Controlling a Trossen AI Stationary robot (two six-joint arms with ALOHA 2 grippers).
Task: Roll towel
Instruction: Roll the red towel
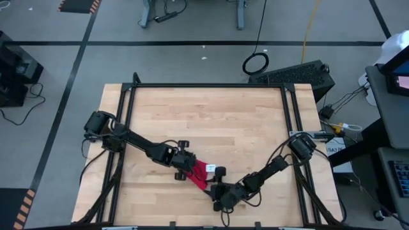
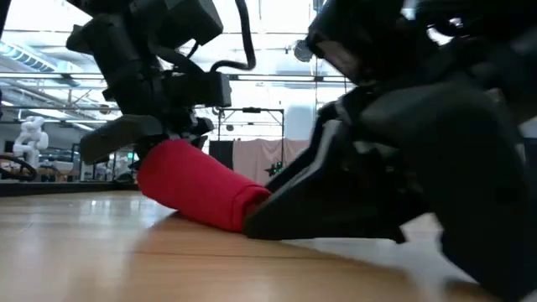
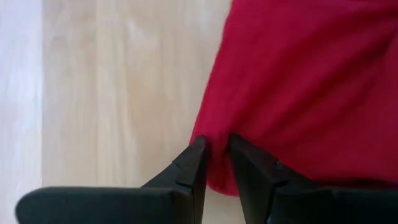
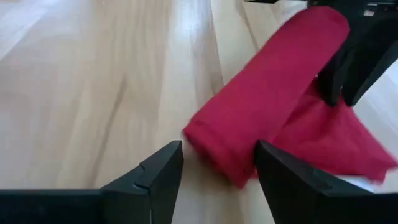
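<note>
Red towel (image 4: 261, 112) is lying mostly rolled, the left gripper (image 3: 214, 163) pinching its edge while the right gripper (image 4: 217, 165), half open, is waiting to tuck the loose flap.

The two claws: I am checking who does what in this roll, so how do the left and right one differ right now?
The left claw is nearly shut, pinching the red towel's loose edge; the right claw is open, holding nothing. The left sits at the towel's flat, unrolled part; the right faces the rolled end, its fingers around the cloth. Both are low over the wooden table.
</note>
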